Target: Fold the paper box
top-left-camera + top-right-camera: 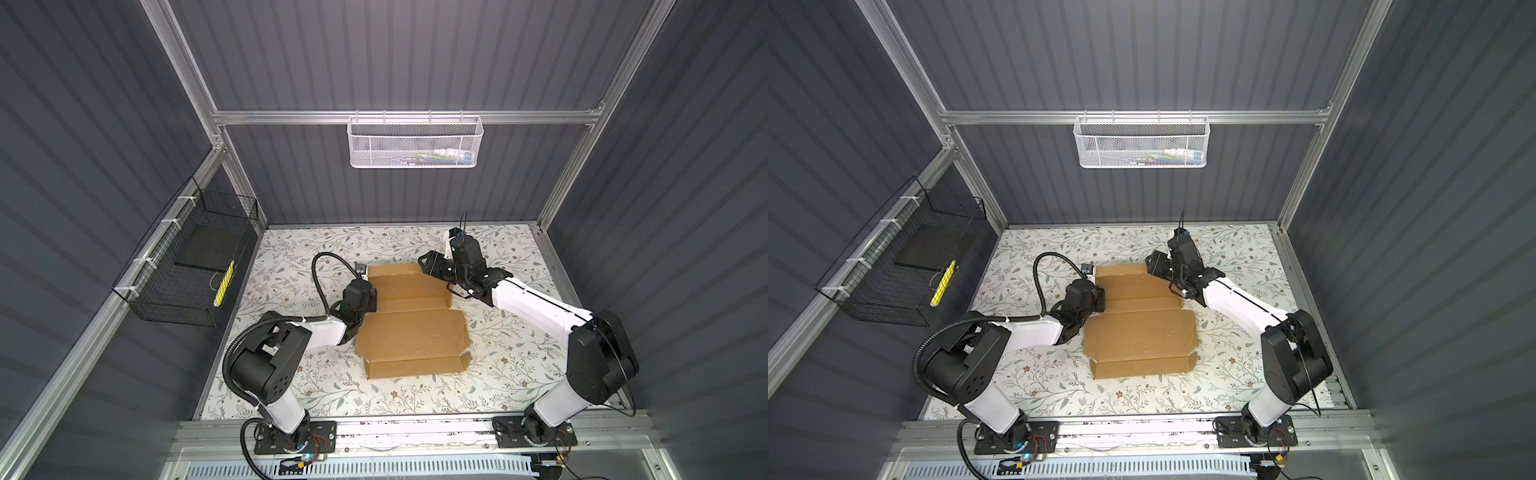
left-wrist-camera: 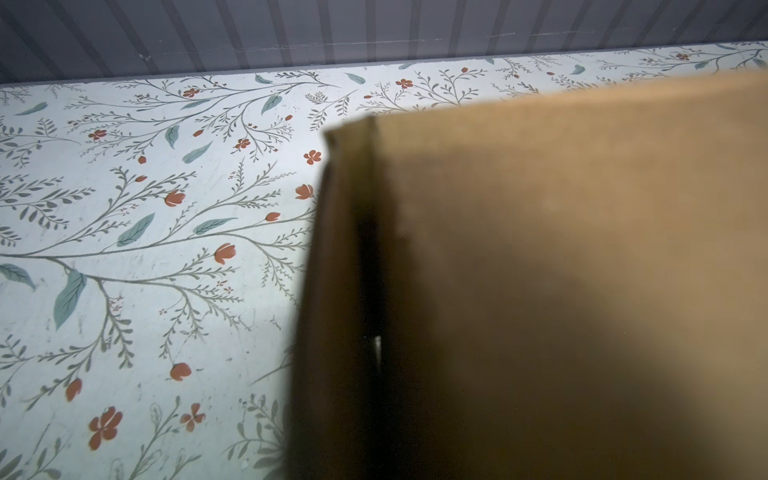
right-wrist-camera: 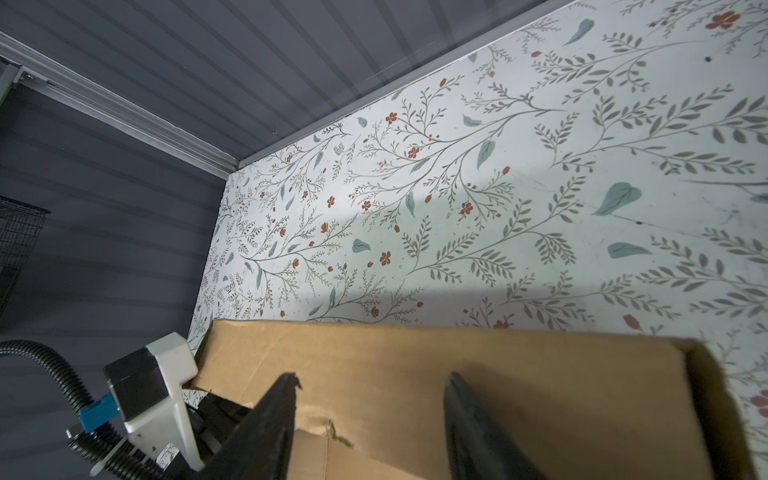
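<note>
- The paper box (image 1: 411, 332) is plain brown cardboard with folds and flaps.
- It lies in the middle of the flowery table (image 1: 291, 374).
- Its near half lies flat and open.
- Its far half has walls standing up.

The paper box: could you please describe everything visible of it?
The paper box is plain brown corrugated cardboard, half folded: rear walls stand up, while the front panel and flap lie open on the floral table. The left tool, shut, is at its left wall; the right tool hangs open at the back wall.
</note>
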Robot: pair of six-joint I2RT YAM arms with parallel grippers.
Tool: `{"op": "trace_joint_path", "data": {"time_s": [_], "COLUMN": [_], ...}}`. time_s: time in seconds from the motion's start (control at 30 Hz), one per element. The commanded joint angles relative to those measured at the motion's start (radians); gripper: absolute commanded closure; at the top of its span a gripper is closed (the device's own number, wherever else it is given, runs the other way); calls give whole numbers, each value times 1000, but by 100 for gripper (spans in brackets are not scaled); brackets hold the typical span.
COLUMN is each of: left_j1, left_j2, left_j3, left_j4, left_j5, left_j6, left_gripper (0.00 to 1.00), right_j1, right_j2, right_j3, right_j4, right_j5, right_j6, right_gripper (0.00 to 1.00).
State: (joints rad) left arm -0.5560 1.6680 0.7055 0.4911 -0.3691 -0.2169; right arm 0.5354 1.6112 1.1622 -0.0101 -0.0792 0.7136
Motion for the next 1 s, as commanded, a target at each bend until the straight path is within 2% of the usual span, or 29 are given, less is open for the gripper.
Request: {"op": "trace_joint_path", "data": {"time_s": [0.0, 0.13, 0.97], "left_j1": [-5, -7, -10], "left_j2": [-22, -21, -31], "left_j3": [-18, -16, -29], "left_j4": [-28, -31, -34], "left_j5": [-10, -10, -13], "left_j6": [8, 7, -13], "left_gripper": [100, 100, 81], "right_j1": [4, 4, 4], "right_j2": [-7, -14, -46], "right_j3": [-22, -35, -98], "right_j4": [0, -5, -5], "right_j5": [9, 13, 26], "right_j6": [4, 4, 11], "right_gripper": [42, 42, 42]}}
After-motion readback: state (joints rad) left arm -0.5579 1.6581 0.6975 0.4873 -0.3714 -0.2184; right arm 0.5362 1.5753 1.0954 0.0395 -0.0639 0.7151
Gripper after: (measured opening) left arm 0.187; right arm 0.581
